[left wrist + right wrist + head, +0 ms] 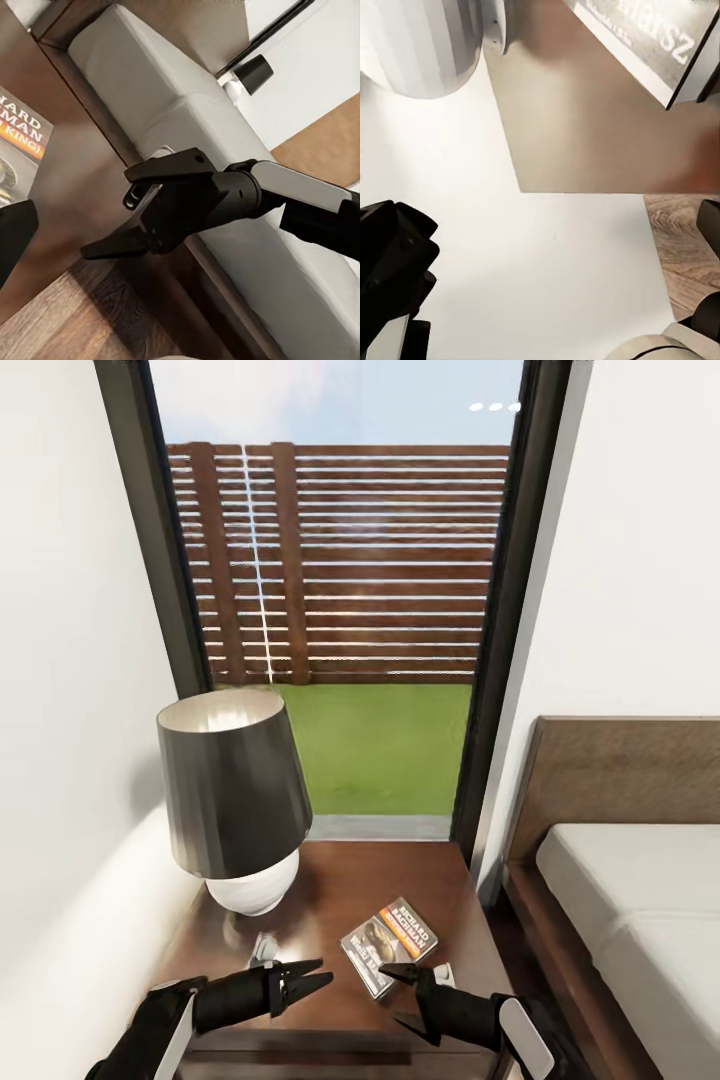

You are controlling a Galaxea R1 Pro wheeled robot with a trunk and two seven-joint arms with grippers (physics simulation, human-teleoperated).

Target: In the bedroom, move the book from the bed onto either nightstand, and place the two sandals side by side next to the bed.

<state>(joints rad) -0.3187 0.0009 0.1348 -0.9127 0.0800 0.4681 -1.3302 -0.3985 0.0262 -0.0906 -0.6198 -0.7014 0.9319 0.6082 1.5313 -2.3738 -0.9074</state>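
Observation:
The book (390, 945) lies flat, cover up, on the nightstand (330, 900), toward its right front; its cover also appears in the left wrist view (19, 142) and the right wrist view (641, 37). My right gripper (405, 997) hovers open just at the book's near edge, with nothing between its fingers; the left wrist view also catches this gripper (131, 210). My left gripper (322, 972) sits open and empty a little left of the book. The bed (640, 900), with its grey mattress and brown headboard, stands right of the nightstand. The sandals are out of view.
A lamp (235, 800) with a dark shade and white base takes up the nightstand's left back. A tall black-framed window (350, 560) rises behind it, showing fence and grass. White walls close in on both sides, and a narrow gap separates nightstand and bed.

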